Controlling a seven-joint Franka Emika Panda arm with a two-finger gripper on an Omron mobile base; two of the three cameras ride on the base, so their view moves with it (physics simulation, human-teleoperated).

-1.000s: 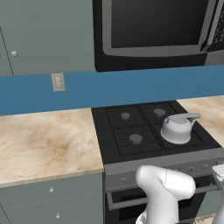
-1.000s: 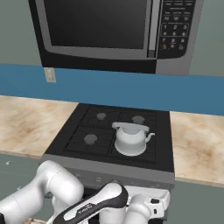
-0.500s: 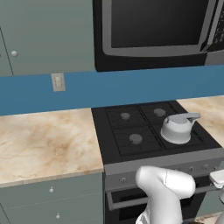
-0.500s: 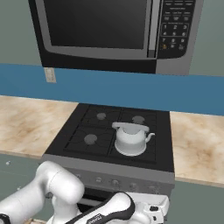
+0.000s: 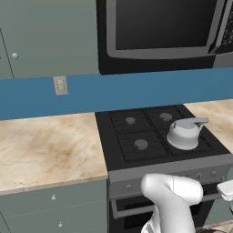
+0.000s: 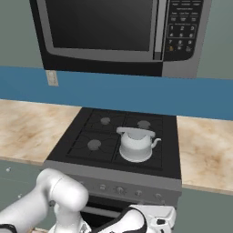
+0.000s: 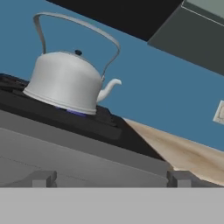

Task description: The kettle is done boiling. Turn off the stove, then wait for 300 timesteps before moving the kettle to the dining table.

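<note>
Hand view: kettle [image 7: 65,83] over blue flame on stove [image 7: 65,127] | pincer [image 7: 109,181] spread, gripping nothing | approach front-panel knob squarely, pinch, then twist off.

The white arm [image 6: 59,200] folds low before the stove [image 6: 119,136] front, its hand [image 6: 154,217] below the knob panel, jaws spread wide

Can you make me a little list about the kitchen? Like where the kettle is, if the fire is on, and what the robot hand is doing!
kettle: kettle sits upright on the front right burner of the stove
flame: small blue-purple glow under the kettle in the hand view, so likely on
knobs: row on the stove's grey front panel
end effector: low in front of the stove, open, holding nothing
above stove: black microwave
</note>
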